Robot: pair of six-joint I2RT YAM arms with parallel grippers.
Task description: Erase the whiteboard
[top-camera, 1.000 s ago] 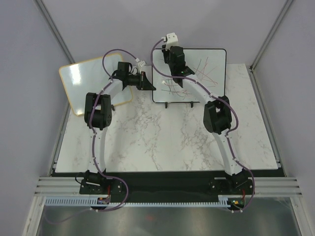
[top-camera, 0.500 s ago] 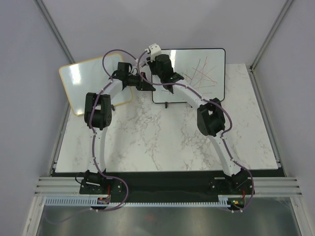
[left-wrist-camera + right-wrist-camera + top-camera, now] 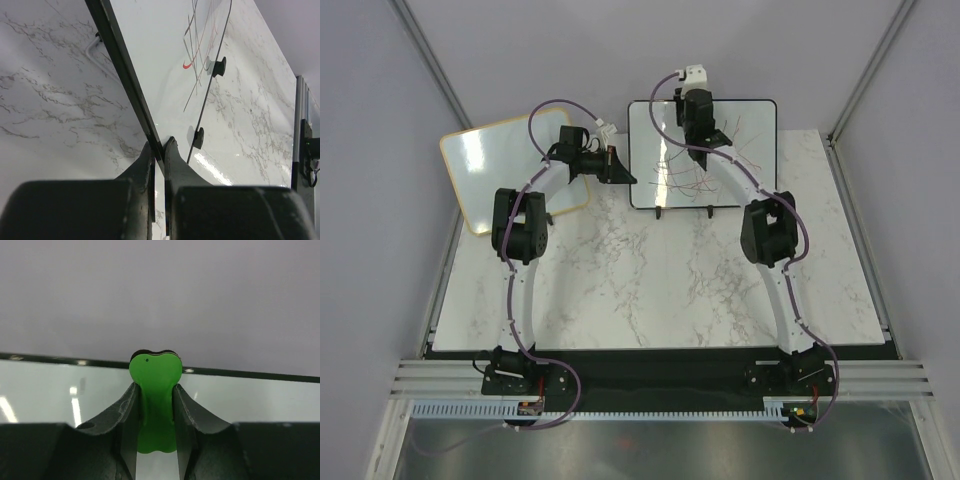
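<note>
Whiteboard (image 3: 655,150) standing — long axis left-right, scribbled face toward near side

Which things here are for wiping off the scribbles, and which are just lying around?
For the job:
- whiteboard, with the scribbles
- eraser, green, in the right gripper
- left gripper, clamped on the whiteboard's edge

Just lying about:
- wood-framed board, at the left
- table
</note>
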